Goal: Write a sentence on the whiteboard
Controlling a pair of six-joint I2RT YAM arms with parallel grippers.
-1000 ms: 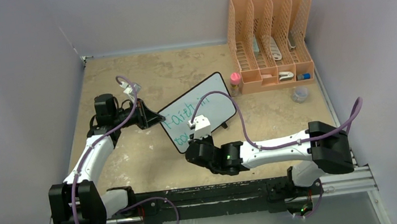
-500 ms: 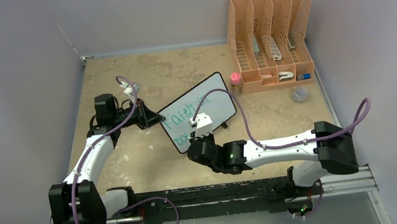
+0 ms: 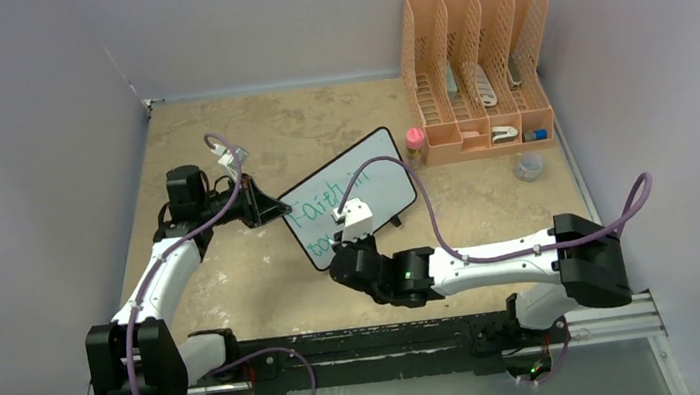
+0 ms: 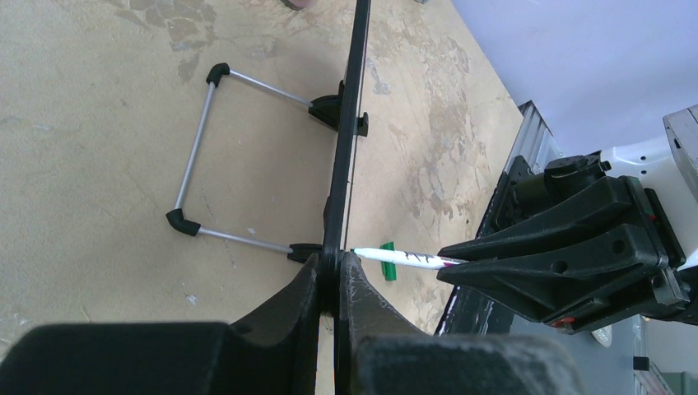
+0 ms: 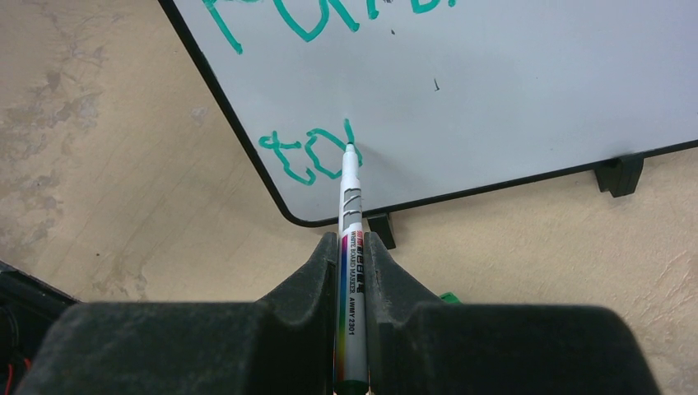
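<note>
Re whiteboard (image 3: 351,195): stands on its long edge around the middle of the table (image 3: 336,119), turned diagonally, face toward the R arm. Propped from behind by a wire stand (image 4: 202,156) w/ black corner pieces. Sits on small black feet, one of them just right of the marker in R wrist view.

Re L gripper (image 4: 329,267): clamped tight on the whiteboard's left edge, one finger each side of the black frame, no gap visible. Seen edge-on from L wrist cam, as a thin black line running away from the fingers.

Re R gripper (image 5: 352,247): closed on a marker (image 5: 349,206), white barrel w/ rainbow stripe and printed text, pinched between both fingers, sticking out fwd. Tip: touching the board face, low, near the bottom-left corner.

Re sentence (image 3: 324,201): green lettering, two lines. Top line: "Faith in" from top cam, only partly in frame on R wrist cam. Second line: "to" plus a short upright stroke right at the marker tip. Tiny dark speck on board face right of the lettering.

Elsewhere:
- Orange file rack (image 3: 477,71) at far right of table, a few items in its slots.
- Small pink-capped bottle (image 3: 414,146) just left of rack base, near board's far corner.
- Small clear round thing (image 3: 528,168) in front of rack.
- Small green piece (image 5: 449,296) on table just beside R gripper's right finger; can't tell what it is.
</note>
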